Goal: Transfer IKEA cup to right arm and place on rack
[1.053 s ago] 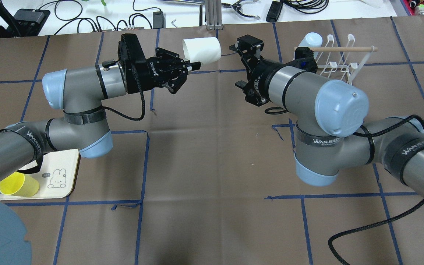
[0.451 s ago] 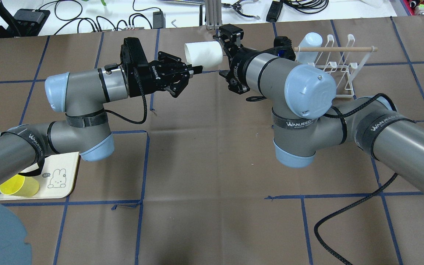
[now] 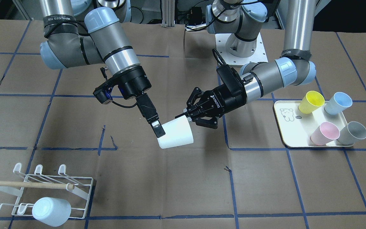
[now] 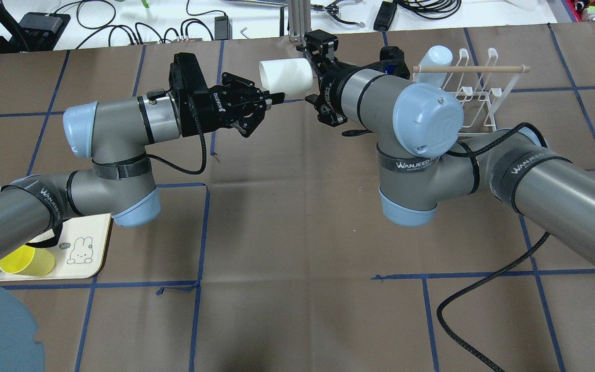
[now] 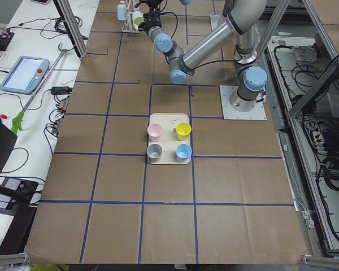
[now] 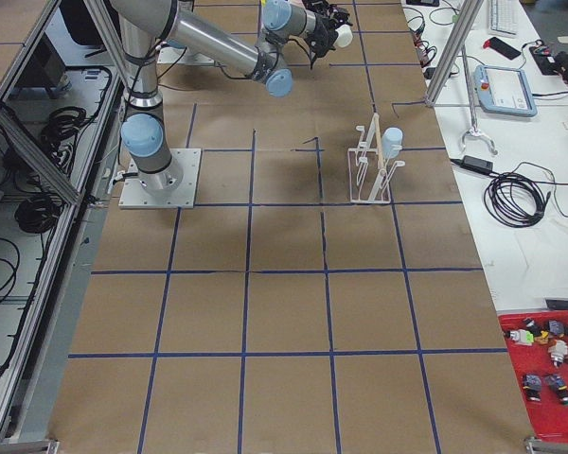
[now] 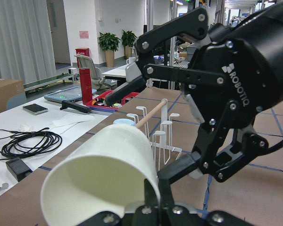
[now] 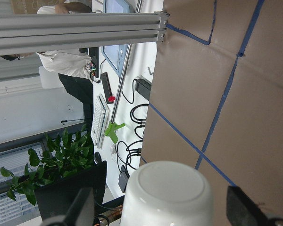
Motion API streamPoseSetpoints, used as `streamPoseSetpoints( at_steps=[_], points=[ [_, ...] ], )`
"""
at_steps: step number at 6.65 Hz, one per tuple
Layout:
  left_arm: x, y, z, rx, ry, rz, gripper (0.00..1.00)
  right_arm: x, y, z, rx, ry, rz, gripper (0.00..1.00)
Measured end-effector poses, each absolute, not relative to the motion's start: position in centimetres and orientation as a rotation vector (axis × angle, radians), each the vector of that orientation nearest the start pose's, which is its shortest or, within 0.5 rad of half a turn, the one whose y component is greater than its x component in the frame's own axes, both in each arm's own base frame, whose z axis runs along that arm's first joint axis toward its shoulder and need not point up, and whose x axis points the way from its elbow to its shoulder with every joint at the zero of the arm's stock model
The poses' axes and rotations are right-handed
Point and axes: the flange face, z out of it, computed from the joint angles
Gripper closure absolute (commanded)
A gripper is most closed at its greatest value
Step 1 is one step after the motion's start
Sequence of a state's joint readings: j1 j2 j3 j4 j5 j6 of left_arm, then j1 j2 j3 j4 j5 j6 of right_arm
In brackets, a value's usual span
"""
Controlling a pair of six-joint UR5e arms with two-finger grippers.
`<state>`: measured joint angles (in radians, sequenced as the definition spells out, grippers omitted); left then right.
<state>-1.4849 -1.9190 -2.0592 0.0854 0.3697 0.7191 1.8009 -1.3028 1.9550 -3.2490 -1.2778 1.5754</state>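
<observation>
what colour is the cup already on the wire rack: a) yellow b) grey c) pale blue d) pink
c: the only cup on the rack is the pale blue cup; the yellow cup, pink cup and grey cup sit on the tray.

The right tool (image 4: 314,70) has reached the white cup (image 4: 286,77).

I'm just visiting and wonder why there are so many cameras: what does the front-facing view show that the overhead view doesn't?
Only front-facing: the pink cup on the tray, and the arm's white base plate. Only overhead: black cables on the bench beyond the table. Both: the white cup gripped by the left end effector, and the rack.
</observation>
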Motion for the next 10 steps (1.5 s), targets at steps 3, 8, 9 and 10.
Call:
streamPoseSetpoints(
  at_steps=[3,8,9,10],
  points=[
    [-18.2,-52.0,31.9,-1.165,-1.683,1.31,0.9,29.1,-51.6,36.3,1.184,1.777,-0.487,0.02],
    [-18.2,-51.9,32.0,-1.166,-1.682,1.312,0.88,30.4,-51.4,35.9,1.169,1.793,-0.469,0.19],
    [-18.2,-51.9,32.1,-1.167,-1.682,1.313,0.85,30.4,-51.4,35.8,1.169,1.794,-0.469,0.21],
    [-18.2,-51.9,32.2,-1.168,-1.682,1.315,0.69,30.5,-51.4,35.8,1.168,1.795,-0.469,0.27]
  ],
)
